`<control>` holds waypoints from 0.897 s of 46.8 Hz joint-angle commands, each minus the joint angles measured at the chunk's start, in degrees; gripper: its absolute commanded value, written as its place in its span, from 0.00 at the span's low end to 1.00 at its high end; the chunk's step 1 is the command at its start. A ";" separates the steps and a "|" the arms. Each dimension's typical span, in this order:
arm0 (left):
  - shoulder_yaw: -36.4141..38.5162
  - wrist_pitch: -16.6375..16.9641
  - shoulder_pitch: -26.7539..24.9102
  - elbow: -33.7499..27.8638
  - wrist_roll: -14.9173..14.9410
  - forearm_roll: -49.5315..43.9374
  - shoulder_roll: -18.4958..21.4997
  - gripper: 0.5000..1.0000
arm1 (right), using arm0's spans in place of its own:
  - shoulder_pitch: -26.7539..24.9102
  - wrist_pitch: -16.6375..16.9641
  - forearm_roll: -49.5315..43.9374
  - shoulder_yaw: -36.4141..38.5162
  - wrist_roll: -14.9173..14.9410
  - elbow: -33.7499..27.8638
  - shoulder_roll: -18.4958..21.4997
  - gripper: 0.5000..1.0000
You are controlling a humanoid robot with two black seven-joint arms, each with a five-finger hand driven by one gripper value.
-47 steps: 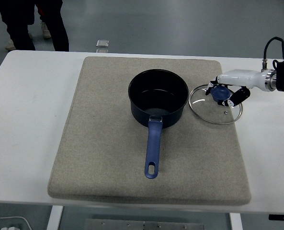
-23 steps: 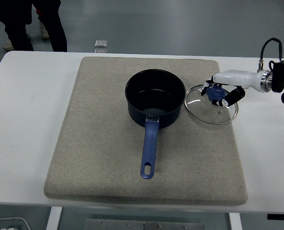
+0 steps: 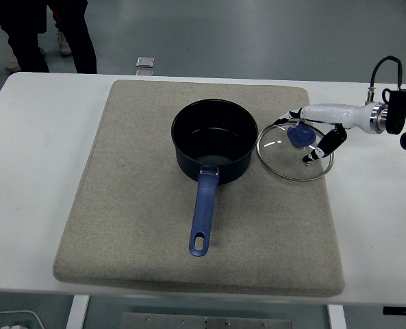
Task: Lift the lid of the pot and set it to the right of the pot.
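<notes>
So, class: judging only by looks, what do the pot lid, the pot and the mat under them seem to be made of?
Pot lid: clear glass with a thin metal rim, since the mat shows through it; blue knob, probably plastic.
Pot: dark, glossy coated metal, likely; its blue handle looks plastic.
Mat: beige, matte and felt-like, probably fabric.

Even, bright overhead light; soft shadows; small glints on the glass lid [image 3: 295, 149]; sharp focus throughout

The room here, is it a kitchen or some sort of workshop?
Probably a lab or test room, not a kitchen: the pot and glass lid sit on a felt mat on a plain white table, over bare grey floor.
</notes>
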 commanded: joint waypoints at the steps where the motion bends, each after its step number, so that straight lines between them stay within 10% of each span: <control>1: 0.00 0.00 -0.01 0.00 0.02 0.00 0.00 1.00 | 1.00 -0.09 0.02 0.03 -0.02 -0.16 -0.24 0.84; 42: 0.00 0.00 -0.01 0.00 -0.06 0.00 0.00 1.00 | 7.51 -5.27 7.66 7.67 0.07 -0.86 -2.88 0.84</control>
